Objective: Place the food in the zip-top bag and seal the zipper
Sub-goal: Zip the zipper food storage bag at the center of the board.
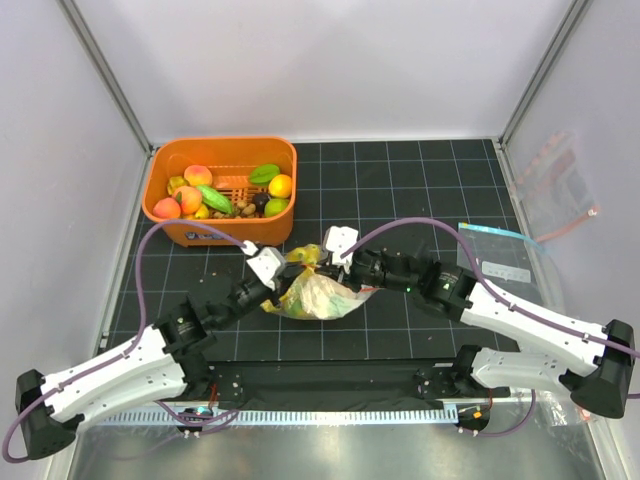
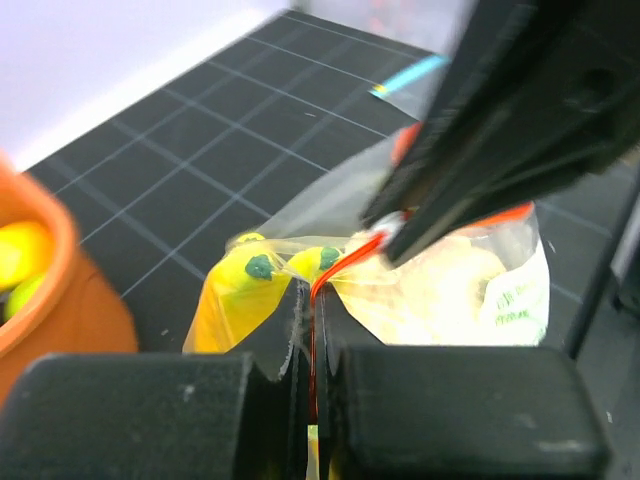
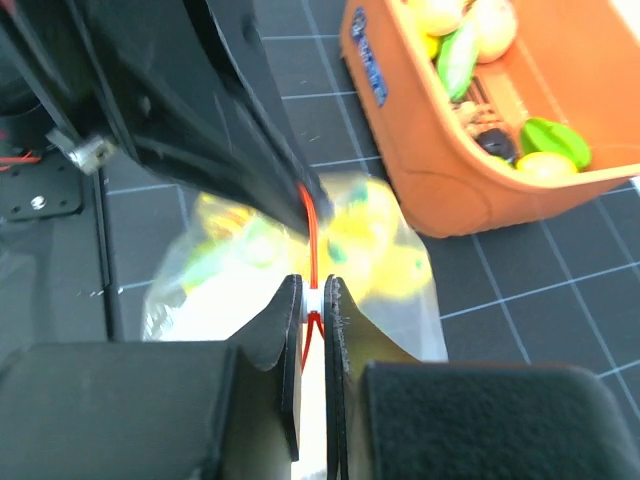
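Both hands are on the zipper (image 2: 345,265). Left hand (image 2: 312,312) is pressed together, pinching the red-orange strip between its tips. Right hand (image 3: 314,298) is pinched on the same strip, just beside the left one. Zip-top bag (image 1: 322,298) sits mid-table (image 1: 400,180) between the two arms, crinkled. Food (image 2: 240,295) inside is yellow pieces with green spots, with a pale one next to them. More pieces sit loose in the orange basket (image 1: 215,232) at far left: peaches, green and yellow bits. Flat bag with a blue edge (image 1: 497,258) lies to the right, well apart. Can't tell whether the strip is closed along its full length.
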